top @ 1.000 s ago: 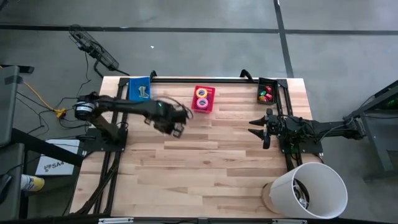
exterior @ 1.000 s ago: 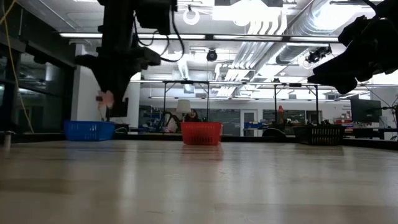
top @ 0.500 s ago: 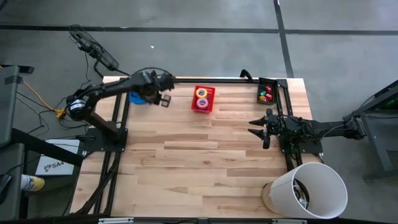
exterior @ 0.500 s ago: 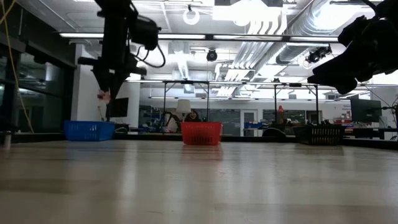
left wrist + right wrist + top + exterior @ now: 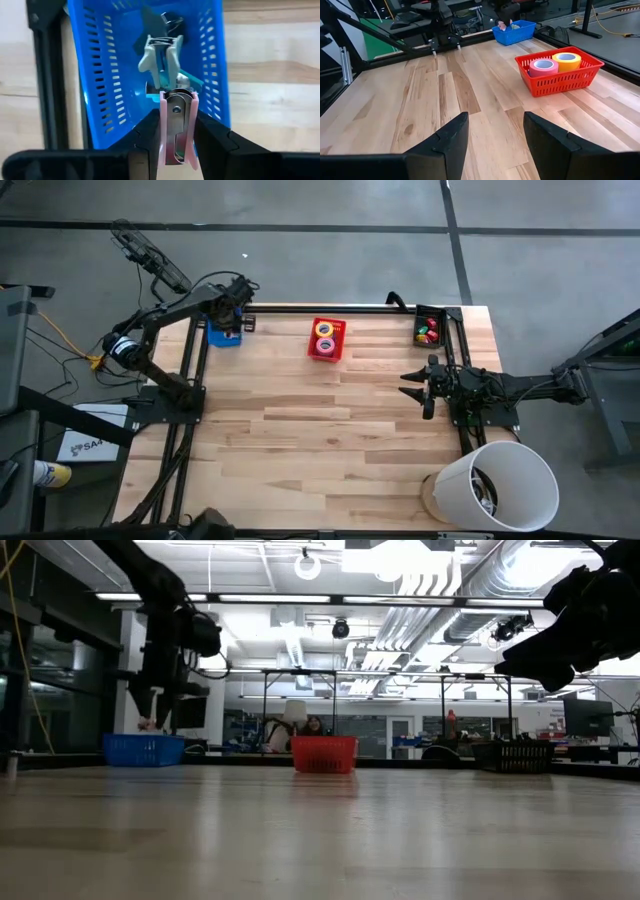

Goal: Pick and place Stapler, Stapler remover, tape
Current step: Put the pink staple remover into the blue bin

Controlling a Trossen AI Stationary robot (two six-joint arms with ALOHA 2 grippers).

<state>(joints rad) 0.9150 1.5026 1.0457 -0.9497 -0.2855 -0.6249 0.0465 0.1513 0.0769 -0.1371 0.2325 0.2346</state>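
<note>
Pink staple remover (image 5: 176,131) is clamped between the left gripper (image 5: 177,145) fingers (image 5: 150,132), held above the blue basket (image 5: 97,95) at the upper left of the high view. A pale grey remover (image 5: 159,56) is seen lying in that basket, directly beyond the held one, apart from it. Table edge rail (image 5: 47,75) is seen just beside the basket.

Red basket (image 5: 326,340) stands at upper centre of the high view, with a yellow tape (image 5: 566,60) and a pink tape (image 5: 543,66) roll side by side in it. Black basket (image 5: 428,328) sits at upper right with small coloured pieces in it. White bin (image 5: 498,485) lies at lower right.

Left arm (image 5: 165,315) is stretched from the left edge toward the blue basket, gripper pointing down in the low view. Right gripper (image 5: 412,387) is parked at mid right, well apart from all baskets, fingers (image 5: 447,142) spread with nothing between them
</note>
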